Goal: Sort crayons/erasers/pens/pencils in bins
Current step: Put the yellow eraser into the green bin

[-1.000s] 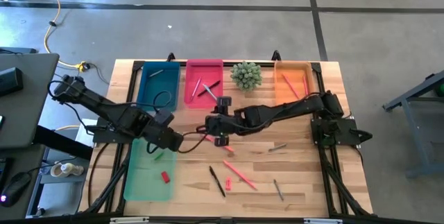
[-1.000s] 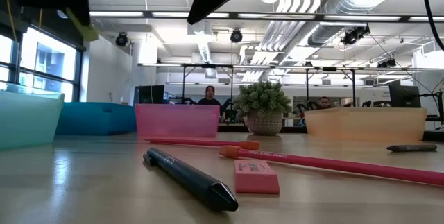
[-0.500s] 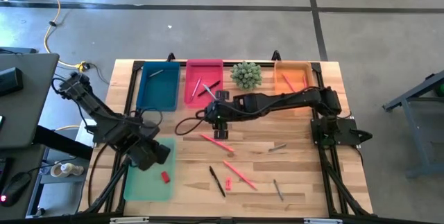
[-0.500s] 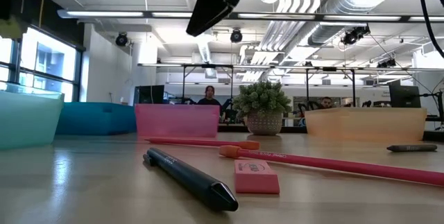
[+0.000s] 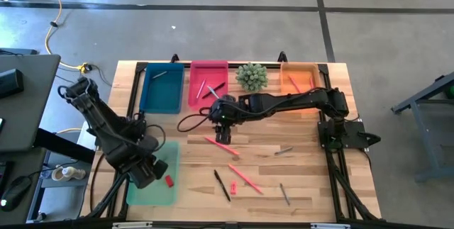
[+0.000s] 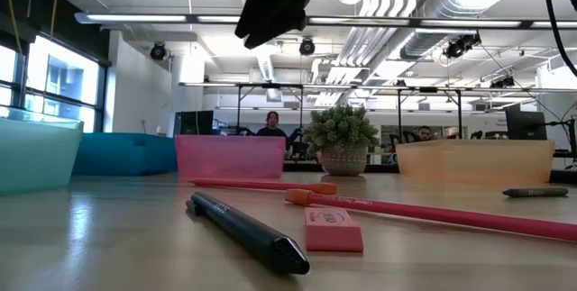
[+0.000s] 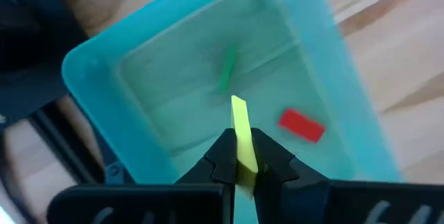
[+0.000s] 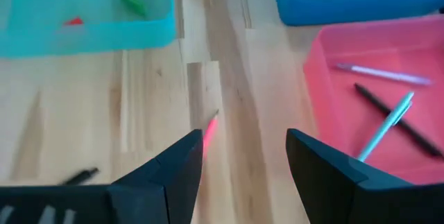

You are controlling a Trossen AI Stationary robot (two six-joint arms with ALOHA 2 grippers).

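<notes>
My left gripper (image 5: 153, 172) hangs over the pale-green bin (image 5: 145, 193) at the table's near left, shut on a yellow eraser (image 7: 239, 123). A green eraser (image 7: 225, 71) and a red eraser (image 7: 302, 125) lie on the bin's floor below it. My right gripper (image 5: 221, 114) is open and empty above the table, just in front of the pink bin (image 5: 208, 94). The tip of a pink pencil (image 8: 209, 130) lies on the wood below its fingers. A pink eraser (image 6: 334, 231) lies flat on the table near the front. My left gripper pinches the yellow eraser's near end (image 7: 243, 156) between its two fingers, coming from above and pointing down. The eraser's free end (image 7: 237, 105) sticks out past the fingertips. It is lifted clear above the bin's floor.
The blue bin (image 5: 161, 98), a plant (image 5: 251, 76) and the orange bin (image 5: 299, 80) stand along the far edge. Pens lie in the pink bin (image 8: 388, 123). Pink pencils (image 5: 245, 176), a black pen (image 5: 222, 184) and grey sticks (image 5: 284, 193) lie on the table's near middle.
My left gripper has carried the yellow eraser from beside the pale-green bin's far right corner toward the table's near left, and now stands over the bin's near part. My right gripper has barely moved, staying in front of the pink bin.
</notes>
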